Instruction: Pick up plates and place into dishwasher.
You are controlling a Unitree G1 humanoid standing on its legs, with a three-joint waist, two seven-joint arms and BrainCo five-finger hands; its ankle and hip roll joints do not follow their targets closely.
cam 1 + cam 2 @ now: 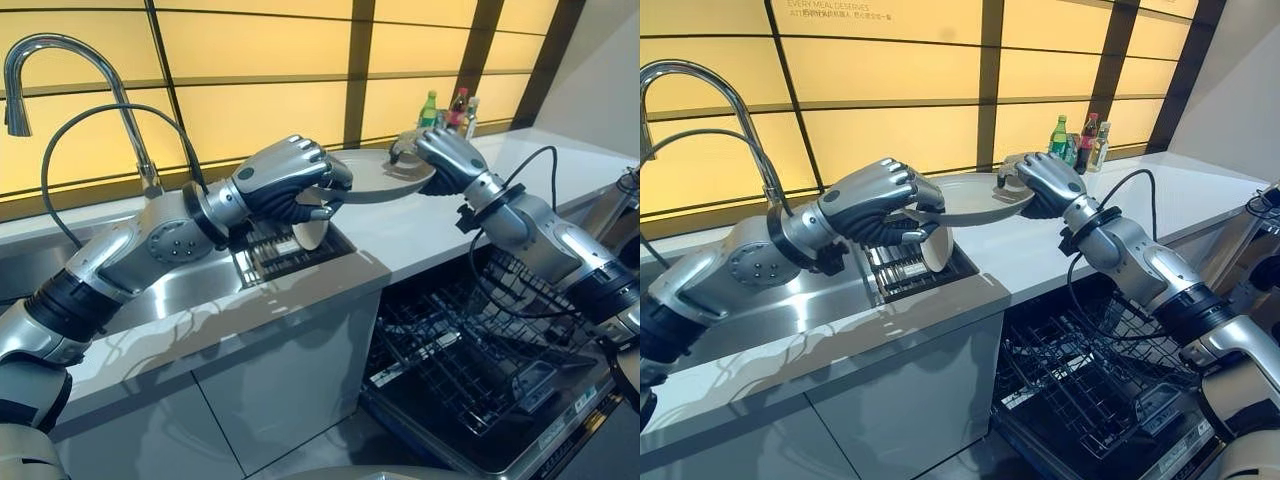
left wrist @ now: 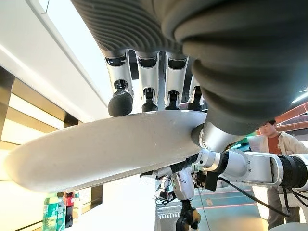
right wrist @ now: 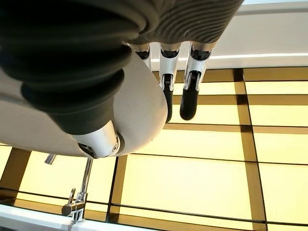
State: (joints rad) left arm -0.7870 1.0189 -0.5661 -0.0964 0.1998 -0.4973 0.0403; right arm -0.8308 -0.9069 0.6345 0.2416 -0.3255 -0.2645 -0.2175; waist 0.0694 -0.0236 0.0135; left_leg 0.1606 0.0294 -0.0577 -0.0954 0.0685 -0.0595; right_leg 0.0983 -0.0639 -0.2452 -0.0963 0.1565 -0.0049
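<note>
A pale grey plate (image 1: 375, 175) hangs level above the white counter (image 1: 420, 235), held from one side. My left hand (image 1: 290, 180) is shut on its left rim, fingers (image 2: 120, 101) over the top and thumb beneath the plate (image 2: 106, 154). My right hand (image 1: 450, 160) is closing on the right rim; in the right wrist view its fingers (image 3: 188, 101) lie over the plate (image 3: 139, 106) with the thumb under it. A second plate (image 1: 310, 235) stands on edge in the sink's dark rack. The dishwasher (image 1: 470, 350) is open at the lower right, its wire rack pulled out.
A tall curved faucet (image 1: 60, 50) rises at the left over the steel sink (image 1: 180, 290). Bottles (image 1: 450, 108) stand at the back of the counter by the lit wall panels. A person (image 2: 276, 139) stands in the room behind.
</note>
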